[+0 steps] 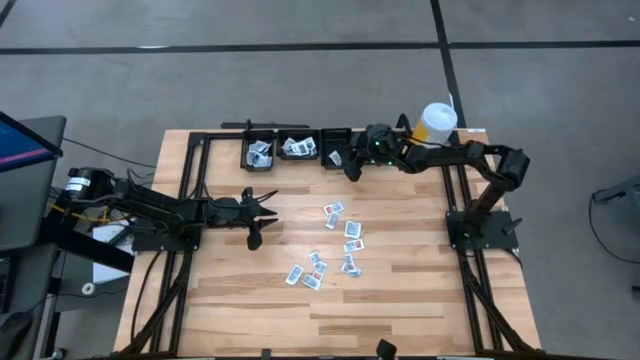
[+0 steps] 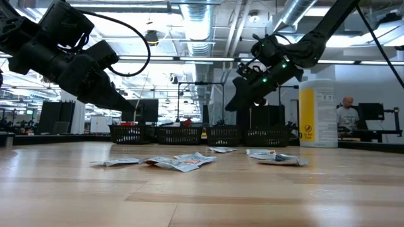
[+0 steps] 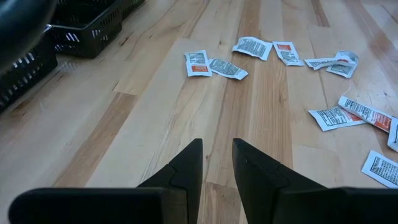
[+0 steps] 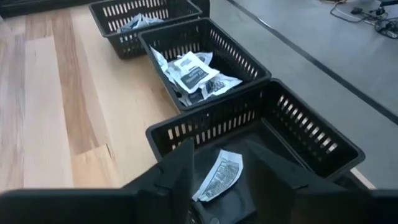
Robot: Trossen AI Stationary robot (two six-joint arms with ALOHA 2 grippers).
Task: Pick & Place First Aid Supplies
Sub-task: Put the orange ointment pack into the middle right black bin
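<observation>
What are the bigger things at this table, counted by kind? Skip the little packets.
Black baskets: 4
White-and-yellow canister: 1
Robot arms: 2
Total: 7

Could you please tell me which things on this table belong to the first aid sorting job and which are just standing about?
Part of the job:
- loose packets scattered mid-table
- four black baskets along the far edge, with packets inside
- right gripper, open above the third basket from the left, nothing between its fingers
- left gripper, waiting at the table's left

Standing about:
- white-and-yellow canister
</observation>
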